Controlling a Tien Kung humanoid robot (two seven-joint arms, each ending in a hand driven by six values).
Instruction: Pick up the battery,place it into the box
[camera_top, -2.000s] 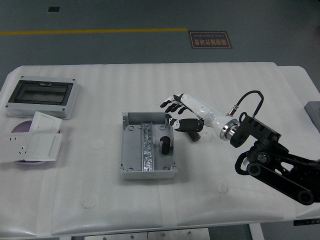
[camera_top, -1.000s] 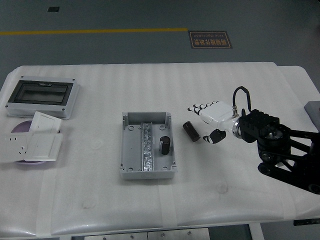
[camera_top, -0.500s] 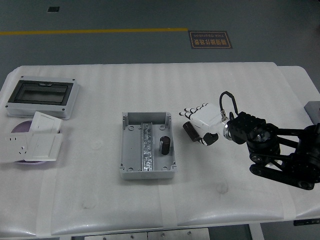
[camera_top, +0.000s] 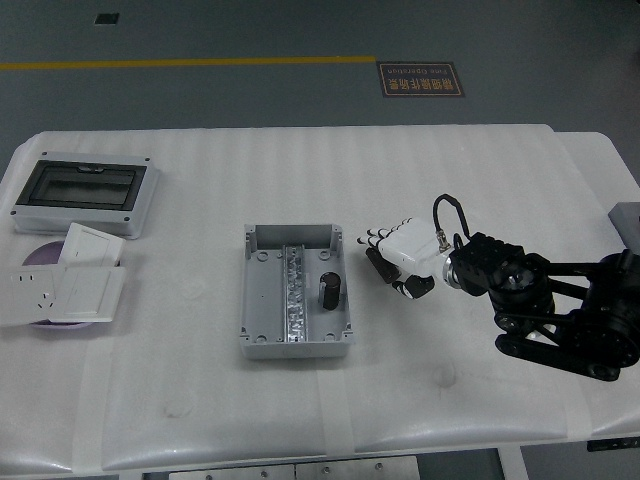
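A black cylindrical battery (camera_top: 377, 266) lies on the white table just right of the open grey box (camera_top: 262, 300). My right hand (camera_top: 394, 262), white with black fingertips, lies palm down over the battery's right side. Its fingers (camera_top: 383, 237) reach past the battery's far end and its thumb (camera_top: 412, 287) sits at the near side. The fingers look extended, and no firm grasp shows. A second black battery (camera_top: 329, 290) stands inside the box, right of its metal rail (camera_top: 294, 290). The left arm is out of sight.
A grey enclosure with a dark window (camera_top: 85, 190) stands at the far left. In front of it are white socket plates (camera_top: 72, 285) on a purple disc (camera_top: 38, 257). A grey object (camera_top: 628, 216) pokes in at the right edge.
My right hand left the battery on the table, pulled back right, then came left again and now covers the battery. The battery in the box has not moved.
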